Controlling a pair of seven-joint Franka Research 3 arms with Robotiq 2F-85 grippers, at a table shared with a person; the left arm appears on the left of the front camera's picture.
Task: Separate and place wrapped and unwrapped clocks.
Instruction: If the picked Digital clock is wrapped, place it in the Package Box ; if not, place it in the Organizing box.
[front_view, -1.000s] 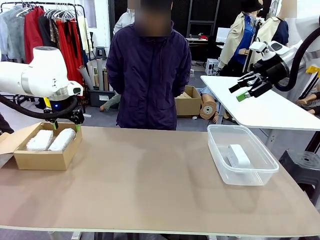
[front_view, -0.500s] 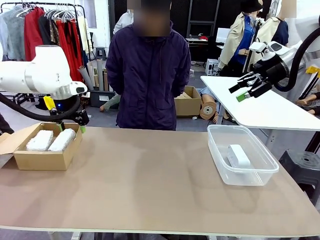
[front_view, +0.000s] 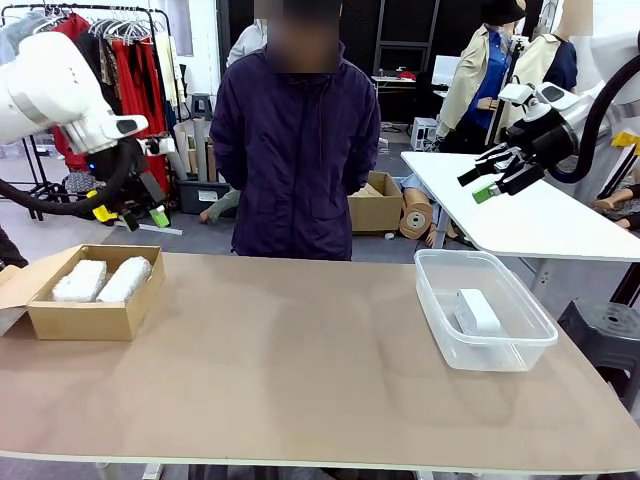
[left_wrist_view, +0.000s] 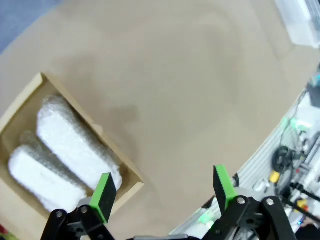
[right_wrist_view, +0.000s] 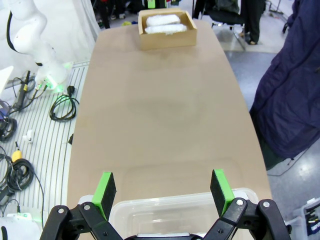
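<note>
Looking across the brown table (front_view: 300, 370) from the front view, a person in a dark purple jacket (front_view: 296, 150) stands at the far side. At the table's left end, a brown cardboard box (front_view: 90, 295) holds two bubble-wrapped clocks (front_view: 100, 280) lying side by side. At the right end, a clear plastic tub (front_view: 485, 310) holds the bare white clock (front_view: 476, 311). The left gripper (front_view: 140, 216) hangs in the air above and behind the box, fingers spread, holding nothing. The right gripper (front_view: 482, 184) is raised high at the right, well above the tub, also spread and empty.

From the left wrist view, the left gripper's green pads (left_wrist_view: 104, 191) stand wide apart over the table, with the box and its two wrapped bundles below at the left.

From the right wrist view, the right gripper (right_wrist_view: 162, 187) is spread wide above the tub's rim (right_wrist_view: 175, 202). The box with the two wrapped clocks sits at the table's far end.
</note>
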